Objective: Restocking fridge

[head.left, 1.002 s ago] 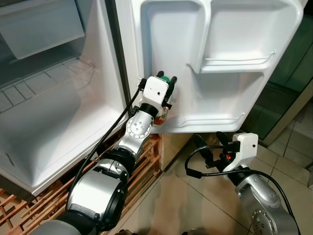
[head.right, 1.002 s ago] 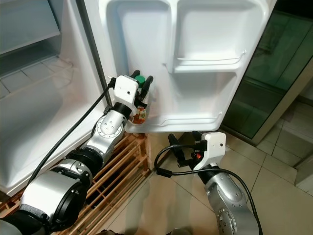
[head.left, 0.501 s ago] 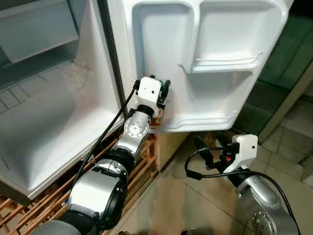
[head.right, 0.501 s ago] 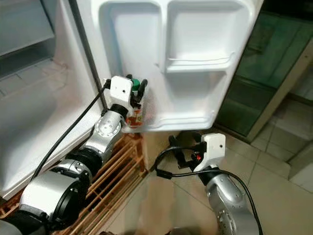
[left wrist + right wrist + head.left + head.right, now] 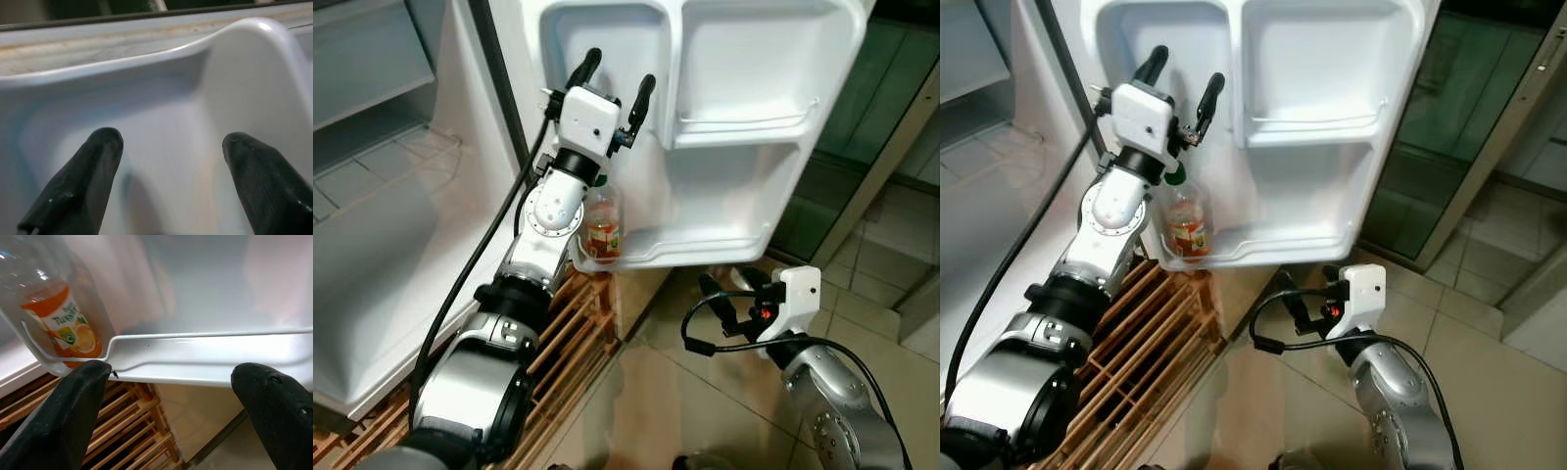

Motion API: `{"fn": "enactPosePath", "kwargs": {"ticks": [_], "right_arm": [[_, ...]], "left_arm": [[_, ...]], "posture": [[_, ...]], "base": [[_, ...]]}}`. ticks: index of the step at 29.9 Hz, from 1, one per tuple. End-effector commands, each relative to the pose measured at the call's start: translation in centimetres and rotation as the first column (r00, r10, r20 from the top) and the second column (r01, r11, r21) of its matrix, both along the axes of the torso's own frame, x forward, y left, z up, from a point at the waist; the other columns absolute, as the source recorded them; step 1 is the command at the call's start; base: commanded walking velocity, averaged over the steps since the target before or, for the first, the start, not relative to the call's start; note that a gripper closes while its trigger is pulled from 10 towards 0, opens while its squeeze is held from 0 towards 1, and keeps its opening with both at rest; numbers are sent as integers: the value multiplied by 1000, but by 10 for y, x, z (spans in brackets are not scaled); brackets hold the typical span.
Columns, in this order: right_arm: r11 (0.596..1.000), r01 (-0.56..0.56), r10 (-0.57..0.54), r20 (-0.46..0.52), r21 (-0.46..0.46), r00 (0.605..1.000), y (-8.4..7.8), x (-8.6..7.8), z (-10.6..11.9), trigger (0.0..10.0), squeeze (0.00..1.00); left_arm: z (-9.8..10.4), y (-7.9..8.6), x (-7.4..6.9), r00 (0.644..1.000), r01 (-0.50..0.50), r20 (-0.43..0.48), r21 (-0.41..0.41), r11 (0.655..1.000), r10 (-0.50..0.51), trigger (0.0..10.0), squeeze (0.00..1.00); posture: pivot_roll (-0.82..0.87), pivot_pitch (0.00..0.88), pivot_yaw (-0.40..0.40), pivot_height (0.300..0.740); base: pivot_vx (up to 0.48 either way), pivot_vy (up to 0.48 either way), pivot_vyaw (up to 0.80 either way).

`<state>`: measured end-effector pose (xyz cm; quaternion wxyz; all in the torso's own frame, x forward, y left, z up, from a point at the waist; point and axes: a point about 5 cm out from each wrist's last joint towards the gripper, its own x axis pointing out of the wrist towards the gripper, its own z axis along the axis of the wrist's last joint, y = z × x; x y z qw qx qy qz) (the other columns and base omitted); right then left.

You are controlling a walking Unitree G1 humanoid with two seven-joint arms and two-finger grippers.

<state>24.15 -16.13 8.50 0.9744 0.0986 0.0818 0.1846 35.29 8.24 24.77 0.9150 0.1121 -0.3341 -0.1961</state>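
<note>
Left eye view: an open fridge door (image 5: 744,117) stands ahead, its white inner side facing the robot. The left gripper (image 5: 615,80) is raised against the upper left of the door, its two black fingers spread apart and holding nothing. Below it, a juice bottle (image 5: 602,227) with an orange label stands upright at the left end of the lowest door shelf (image 5: 705,245), partly hidden by the silver left arm. The right gripper (image 5: 726,296) hangs low in front of the door, over the tiled floor (image 5: 705,411)

Right eye view: the same scene. The bottle's green cap (image 5: 1175,177) shows just under the left wrist. A wooden rack (image 5: 1136,333) sits beneath the fridge body, left of the door

Left wrist view: two black fingertips (image 5: 88,176), wide apart, with only the white moulded wall of the door between them

Right wrist view: two black fingertips (image 5: 73,411), spread wide with nothing gripped, looking at the lowest door shelf from in front. The juice bottle stands behind the shelf's front lip at its end, orange liquid low inside it, above the wooden rack
</note>
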Motion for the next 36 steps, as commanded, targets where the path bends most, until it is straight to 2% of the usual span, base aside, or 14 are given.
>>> {"fn": "enactPosePath", "kwargs": {"ticks": [1,4,5,10,11,15,17,21,23,27,29,33,34,36], "right_arm": [[1000,-12,13,19,-11,1000,2,4,2,10000,0],[1000,-12,12,22,-12,1000,1,5,1,10000,0],[1000,-10,10,23,-12,1000,1,6,1,10000,0],[1000,-8,8,21,-16,1000,-2,6,-1,10000,0],[1000,-10,10,19,-20,1000,-3,7,-2,10000,0],[1000,-8,9,22,-24,1000,-4,9,-3,10000,0],[1000,4,-3,27,-27,1000,-6,11,-3,10000,0],[999,35,-34,32,-35,999,-10,10,-3,10000,0],[995,90,-88,47,-47,995,-15,11,-3,10000,0],[962,261,-251,118,-83,961,-32,19,6,10000,0],[952,292,-275,158,-94,948,-35,22,12,10000,0],[953,283,-262,174,-111,949,-33,23,14,10000,0],[959,259,-237,177,-114,955,-26,23,14,10000,0],[964,242,-221,173,-114,960,-22,25,12,10000,0]], "left_arm": [[-9,-6,-13,988,132,-80,11,991,-130,10000,1000],[-23,-9,-28,971,206,-132,24,978,-201,10000,1000],[-27,-7,-34,968,212,-142,26,977,-206,10000,0],[-20,2,-49,966,208,-147,-43,977,-212,10000,0],[-6,3,-57,964,240,-107,-61,969,-245,10000,0],[-1,11,-65,953,267,-134,-62,962,-273,10000,0],[-11,17,-67,947,258,-184,-60,964,-264,10000,0],[-30,27,-71,916,234,-298,-151,960,-270,10000,0],[-46,33,-76,900,213,-352,-156,965,-255,10000,0],[-90,46,-90,814,214,-512,-172,962,-273,10000,0],[-114,54,-100,778,118,-586,-213,970,-224,10000,0],[-116,57,-98,794,11,-591,-223,975,-145,10000,0],[-121,74,-91,785,-231,-617,-215,949,51,10000,0],[-122,79,-91,777,-307,-612,-167,937,145,10000,0]], "posture": [[-141,0,67,740],[-134,0,68,740],[-131,0,68,740],[-114,0,61,740],[-107,0,59,740],[-97,0,54,740],[-95,0,54,740],[-91,0,53,740],[-93,0,52,740],[-98,0,52,740],[-102,0,46,740],[-90,0,31,740],[-77,0,14,740],[-58,0,-3,740]], "base": [[0,0,0],[0,0,0],[0,0,0],[0,0,0],[0,0,0],[0,0,0],[0,0,0],[0,0,0],[0,0,0],[0,0,0],[0,0,0],[0,0,0],[0,0,0],[0,0,0]]}}
